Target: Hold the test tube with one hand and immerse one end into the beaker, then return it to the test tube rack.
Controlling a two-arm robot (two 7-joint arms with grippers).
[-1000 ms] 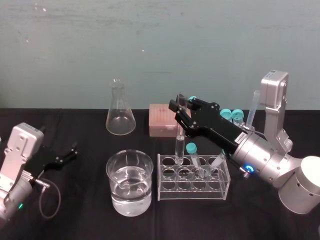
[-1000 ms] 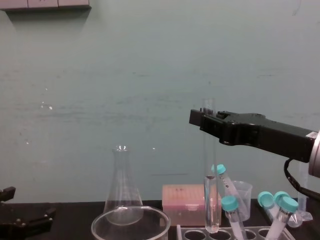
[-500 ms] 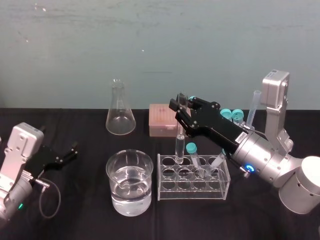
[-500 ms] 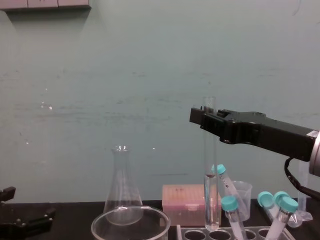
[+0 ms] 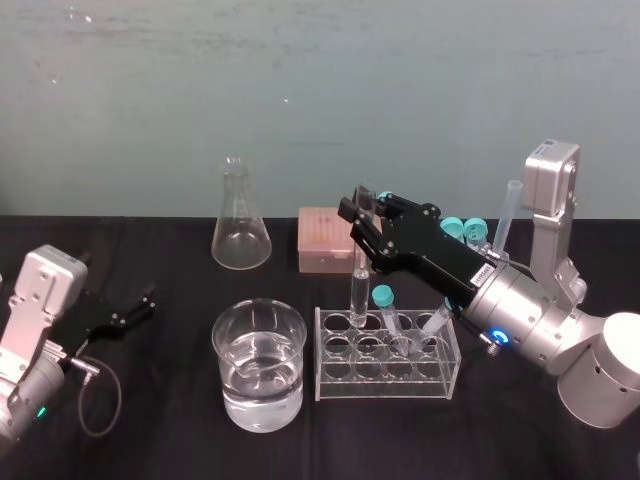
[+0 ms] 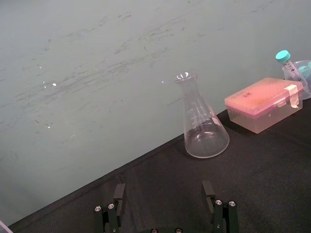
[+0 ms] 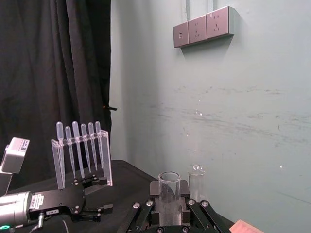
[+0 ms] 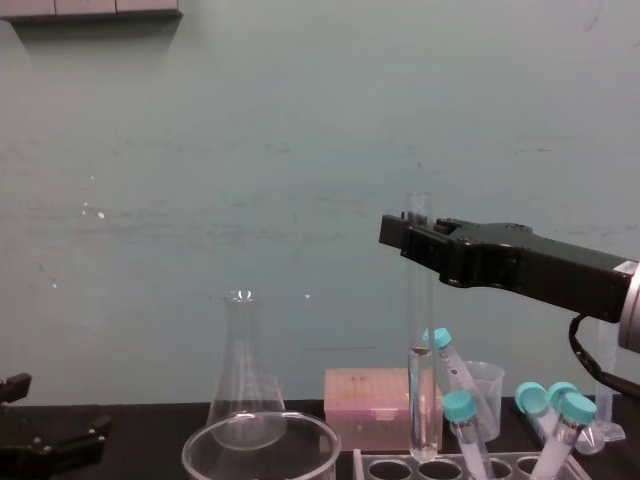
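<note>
Test tube (image 5: 358,292) dipping is judged not yet done. Nearest stand the water-filled beaker (image 5: 222,335) and the wide, parked left claw (image 5: 135,305); behind, the tube is pinched near its top by the right claw (image 5: 362,215), foot at a back hole of the test tube rack (image 5: 388,375).

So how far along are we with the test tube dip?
Done: the right gripper is shut on the tube. In hand: the tube is upright, its lower end at a back hole of the rack; it has crept up over the last second, so it looks like lift-out. Left: dip one end in the beaker, then back to the rack. The left gripper is parked, open.
</note>
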